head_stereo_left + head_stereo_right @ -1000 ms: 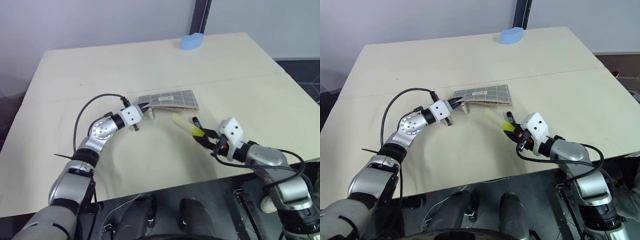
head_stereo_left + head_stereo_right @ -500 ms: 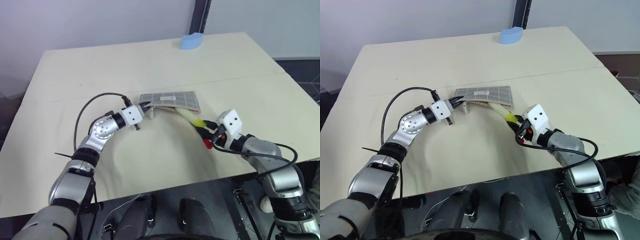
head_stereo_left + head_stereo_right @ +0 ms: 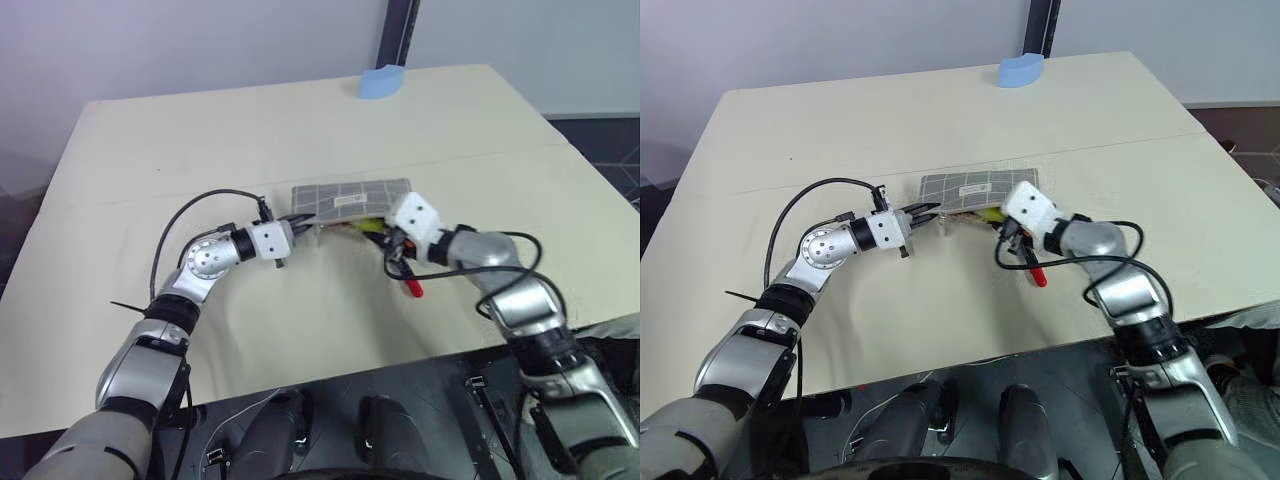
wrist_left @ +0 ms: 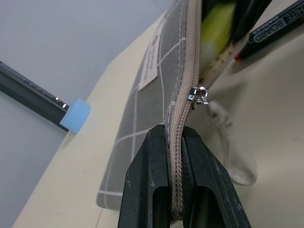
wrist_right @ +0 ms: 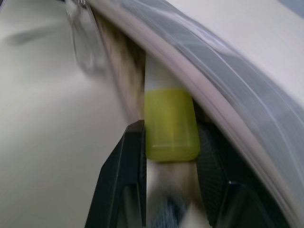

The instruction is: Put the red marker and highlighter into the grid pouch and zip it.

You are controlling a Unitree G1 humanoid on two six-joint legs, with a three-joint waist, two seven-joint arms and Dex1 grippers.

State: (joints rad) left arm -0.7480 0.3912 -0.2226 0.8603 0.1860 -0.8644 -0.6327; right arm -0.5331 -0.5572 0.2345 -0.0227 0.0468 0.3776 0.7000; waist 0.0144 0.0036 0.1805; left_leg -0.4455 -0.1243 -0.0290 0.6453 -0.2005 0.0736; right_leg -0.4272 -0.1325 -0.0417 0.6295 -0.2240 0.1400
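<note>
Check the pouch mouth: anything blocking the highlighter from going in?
Nothing visible does. The left claw pinches the grid pouch by its zipper edge, the mouth gapes, and the highlighter, held by the right claw, is partly inside.

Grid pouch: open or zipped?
Open: the grid pouch gapes past the zipper slider, and the highlighter pokes into the gap.

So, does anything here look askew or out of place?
Nothing spilled or damaged. The right pincer pushes the highlighter into the grid pouch, but the red marker juts out below it, outside the opening.
</note>
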